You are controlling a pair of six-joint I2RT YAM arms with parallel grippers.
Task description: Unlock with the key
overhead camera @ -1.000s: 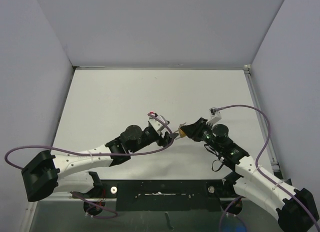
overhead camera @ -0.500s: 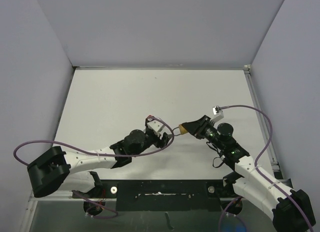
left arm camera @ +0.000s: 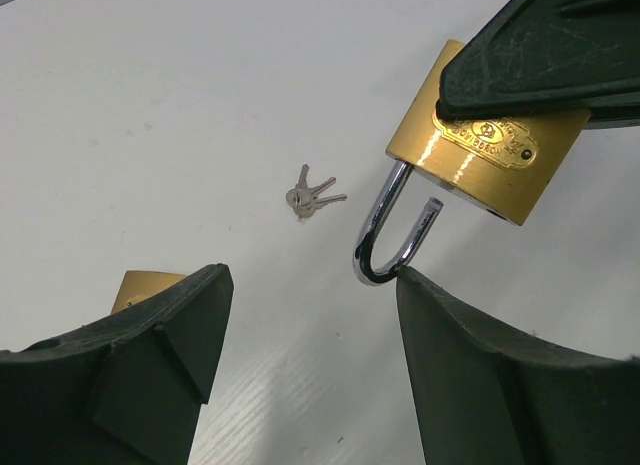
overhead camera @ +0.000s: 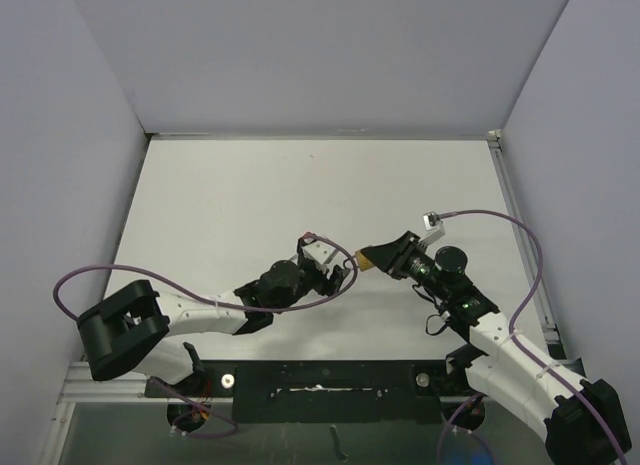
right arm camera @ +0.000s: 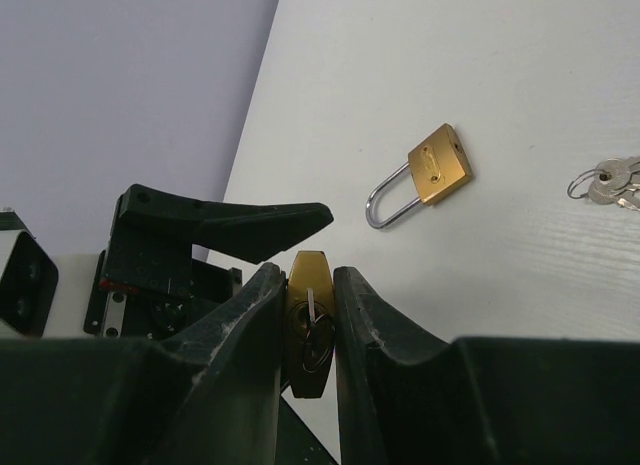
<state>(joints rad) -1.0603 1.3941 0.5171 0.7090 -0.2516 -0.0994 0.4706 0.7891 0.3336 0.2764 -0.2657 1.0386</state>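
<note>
My right gripper (right arm camera: 310,285) is shut on a brass padlock (right arm camera: 309,325), clamping its body between both fingers above the table. A small key (right arm camera: 314,320) sits in its keyhole. In the left wrist view the same padlock (left arm camera: 480,160) hangs at the upper right, and one end of its steel shackle (left arm camera: 385,240) is free of the body. My left gripper (left arm camera: 310,280) is open just below that shackle, and its right finger (left arm camera: 500,375) almost touches the bend. From above, the padlock (overhead camera: 368,257) lies between the left gripper (overhead camera: 340,275) and the right gripper (overhead camera: 385,255).
A second brass padlock (right arm camera: 437,172) lies on the white table with its shackle pointing left, half hidden behind my left finger in the left wrist view (left arm camera: 140,285). A bunch of spare keys (left arm camera: 308,197) lies on the table beyond it. Grey walls (overhead camera: 320,55) enclose the table.
The left arm has shifted, its elbow swinging right and its wrist settling under the padlock. The right gripper has lifted the padlock slightly. Neither gripper's jaws have changed.
</note>
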